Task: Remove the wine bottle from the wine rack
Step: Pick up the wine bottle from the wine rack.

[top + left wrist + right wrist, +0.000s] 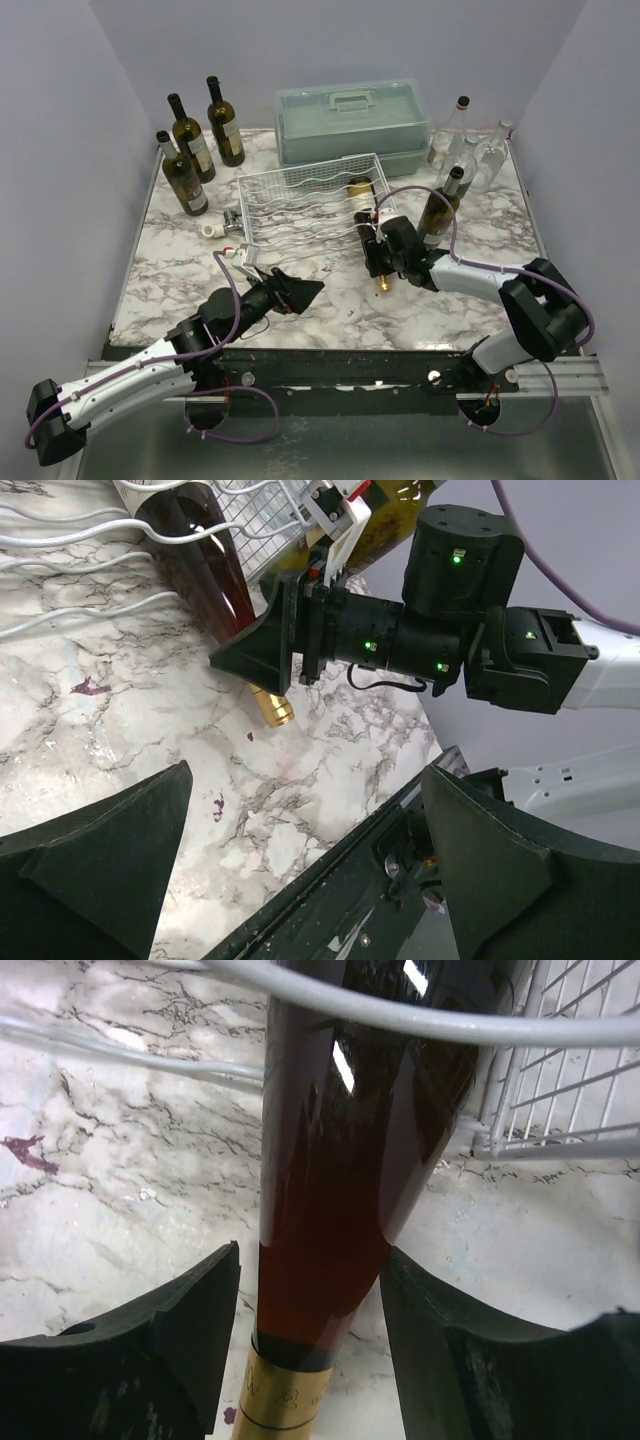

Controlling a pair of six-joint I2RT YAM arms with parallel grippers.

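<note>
The wine bottle (361,188) lies in the rightmost groove of the white wire wine rack (300,205). Its dark neck and gold cap stick out past the rack's near edge. My right gripper (383,264) straddles that neck just above the gold cap. In the right wrist view the wine bottle (340,1160) fills the space between the fingers (190,1330). A thin gap shows on the left side, and the right finger is at the glass. A rack wire (450,1022) crosses above. My left gripper (305,290) is wide open and holding nothing above the table, left of the neck.
A grey-green plastic case (352,120) stands behind the rack. Three dark bottles (200,145) stand at the back left and clear bottles (470,150) at the back right. Another dark bottle (440,205) stands upright close beside my right arm. A small white piece (212,229) lies left of the rack.
</note>
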